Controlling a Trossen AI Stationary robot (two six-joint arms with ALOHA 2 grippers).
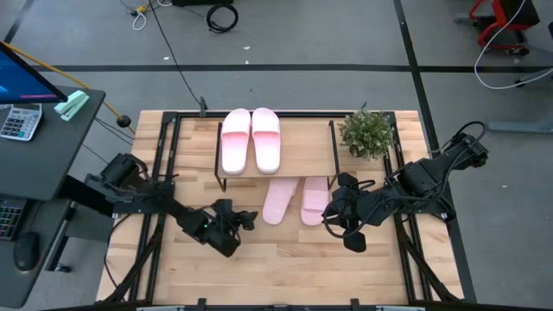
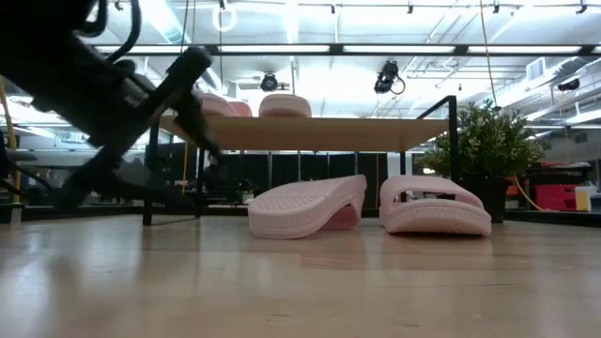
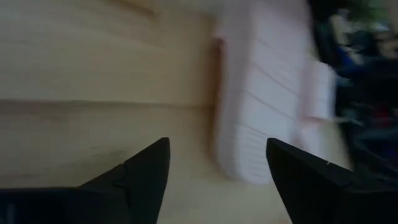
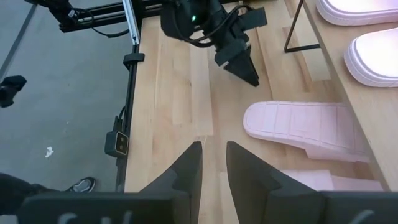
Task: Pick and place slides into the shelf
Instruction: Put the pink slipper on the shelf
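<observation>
Two pale pink slides (image 1: 236,138) (image 1: 266,138) lie side by side on the shelf's top board (image 1: 302,149). Two more lie on the table at the shelf's near edge. The left one (image 1: 279,199) is turned over, its ridged sole (image 4: 298,127) showing. The right one (image 2: 437,205) rests on its sole, strap up. My left gripper (image 1: 249,218) hovers open just left of the overturned slide (image 3: 261,93), pointing at it without touching. My right gripper (image 1: 330,219) hangs above the table, right of the slides, with a narrow gap between its fingers (image 4: 213,165) and nothing in it.
A potted plant (image 1: 367,131) stands at the shelf's right end. Black frame rails (image 1: 164,173) run along the table's left and right sides. Bare wooden tabletop (image 1: 285,268) stretches toward the near edge. A desk with a monitor (image 1: 34,130) stands off the table's left.
</observation>
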